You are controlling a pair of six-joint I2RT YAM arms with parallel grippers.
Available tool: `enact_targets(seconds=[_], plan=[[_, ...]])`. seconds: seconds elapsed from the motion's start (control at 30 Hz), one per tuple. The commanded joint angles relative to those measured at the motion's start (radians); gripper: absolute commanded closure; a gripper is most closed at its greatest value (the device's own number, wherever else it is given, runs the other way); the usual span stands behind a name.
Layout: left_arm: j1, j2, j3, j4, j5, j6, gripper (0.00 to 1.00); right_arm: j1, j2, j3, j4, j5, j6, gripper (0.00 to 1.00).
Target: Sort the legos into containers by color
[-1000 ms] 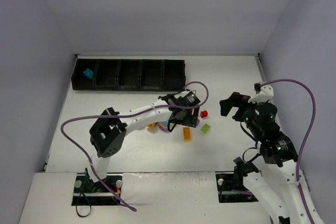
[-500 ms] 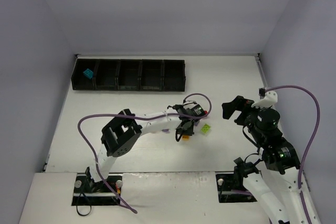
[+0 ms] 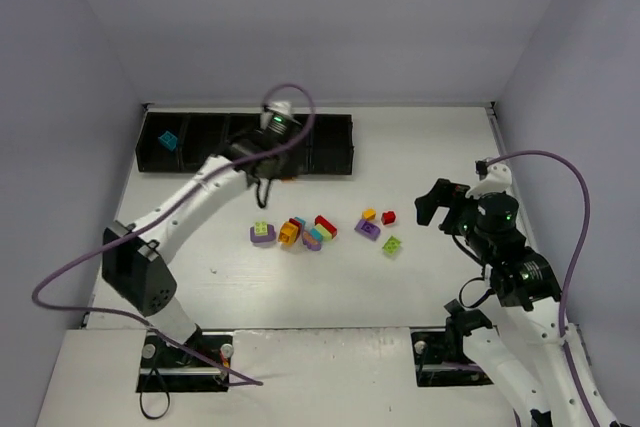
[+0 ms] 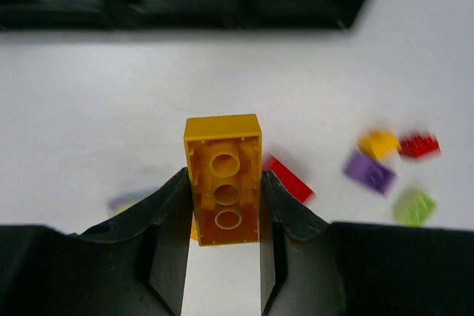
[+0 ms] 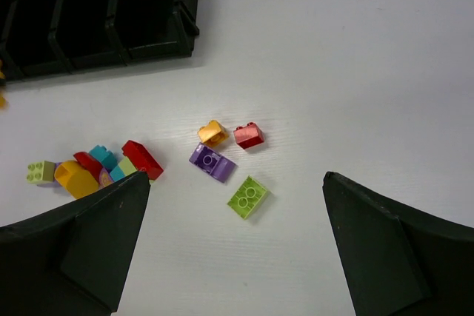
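My left gripper (image 4: 224, 183) is shut on an orange lego (image 4: 222, 138), held upright between the jaws above the table. From above, that gripper (image 3: 270, 162) hangs at the front edge of the black containers (image 3: 245, 142), near the middle bins. A teal lego (image 3: 168, 140) lies in the leftmost bin. Loose legos lie mid-table: a purple one (image 5: 212, 162), a small orange one (image 5: 213, 132), a red one (image 5: 248, 135), a lime one (image 5: 248, 196) and a mixed cluster (image 3: 305, 232). My right gripper (image 5: 235, 180) is open and empty, high above the lime lego.
A purple brick with a lime one on it (image 3: 263, 233) lies left of the cluster. The grey walls close in the table on three sides. The left arm's purple cable (image 3: 290, 97) loops over the containers.
The left gripper closed on the orange lego at the pile, then swung back and left to the containers with it. The right arm shifted slightly and stayed open.
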Motion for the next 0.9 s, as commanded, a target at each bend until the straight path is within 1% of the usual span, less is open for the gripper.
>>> enact_targets(seconds=[0.0, 0.03, 0.07, 0.13, 0.17, 0.23, 0.27, 0.3, 0.33, 0.37, 0.4, 0.47, 0.53, 0.57, 0.6, 0.67, 0.73, 0.8, 0.83, 0.87], plan=[[0.225, -0.056, 0.031, 0.009, 0.028, 0.229, 1.00, 0.005, 0.048, 0.041, 0.052, -0.053, -0.037, 0.00], [0.275, -0.048, 0.060, 0.020, 0.056, 0.297, 1.00, 0.005, 0.062, 0.042, 0.052, -0.071, -0.040, 0.00], [0.365, -0.038, 0.078, 0.032, 0.068, 0.322, 1.00, 0.005, 0.070, 0.044, 0.055, -0.081, -0.046, 0.00], [0.448, 0.004, 0.119, 0.097, 0.105, 0.398, 1.00, 0.004, 0.090, 0.042, 0.061, -0.093, -0.056, 0.00], [0.517, 0.054, 0.139, 0.111, 0.118, 0.418, 1.00, 0.005, 0.097, 0.041, 0.064, -0.096, -0.056, 0.00], [0.571, 0.126, 0.242, 0.115, 0.130, 0.471, 1.00, 0.005, 0.120, 0.038, 0.068, -0.108, -0.059, 0.00], [0.615, 0.207, 0.286, 0.105, 0.130, 0.485, 1.00, 0.005, 0.128, 0.038, 0.066, -0.116, -0.059, 0.00], [0.632, 0.247, 0.331, 0.094, 0.130, 0.510, 1.00, 0.005, 0.139, 0.039, 0.068, -0.121, -0.062, 0.00], [0.651, 0.284, 0.410, 0.076, 0.131, 0.516, 1.00, 0.005, 0.142, 0.044, 0.066, -0.125, -0.065, 0.00], [0.683, 0.350, 0.441, 0.071, 0.150, 0.522, 1.00, 0.005, 0.146, 0.044, 0.068, -0.134, -0.066, 0.00], [0.698, 0.380, 0.469, 0.069, 0.160, 0.522, 0.98, 0.004, 0.148, 0.042, 0.068, -0.136, -0.065, 0.00], [0.720, 0.458, 0.547, 0.066, 0.191, 0.522, 0.92, 0.005, 0.151, 0.030, 0.068, -0.140, -0.063, 0.00], [0.732, 0.505, 0.595, 0.056, 0.194, 0.525, 0.82, 0.004, 0.154, 0.025, 0.068, -0.147, -0.060, 0.00], [0.732, 0.553, 0.644, 0.043, 0.193, 0.525, 0.78, 0.005, 0.156, 0.025, 0.065, -0.151, -0.059, 0.00], [0.767, 0.576, 0.666, 0.020, 0.194, 0.522, 0.72, 0.005, 0.151, 0.025, 0.064, -0.151, -0.057, 0.00], [0.771, 0.616, 0.698, 0.014, 0.200, 0.524, 0.66, 0.005, 0.145, 0.028, 0.061, -0.144, -0.053, 0.00], [0.771, 0.624, 0.698, 0.019, 0.200, 0.522, 0.59, 0.005, 0.139, 0.030, 0.058, -0.139, -0.048, 0.00], [0.771, 0.619, 0.683, 0.031, 0.237, 0.504, 0.52, 0.005, 0.136, 0.028, 0.058, -0.136, -0.042, 0.00], [0.769, 0.604, 0.672, 0.037, 0.245, 0.498, 0.48, 0.005, 0.137, 0.028, 0.058, -0.136, -0.040, 0.00], [0.769, 0.593, 0.661, 0.042, 0.250, 0.490, 0.46, 0.005, 0.140, 0.030, 0.058, -0.134, -0.037, 0.00]])
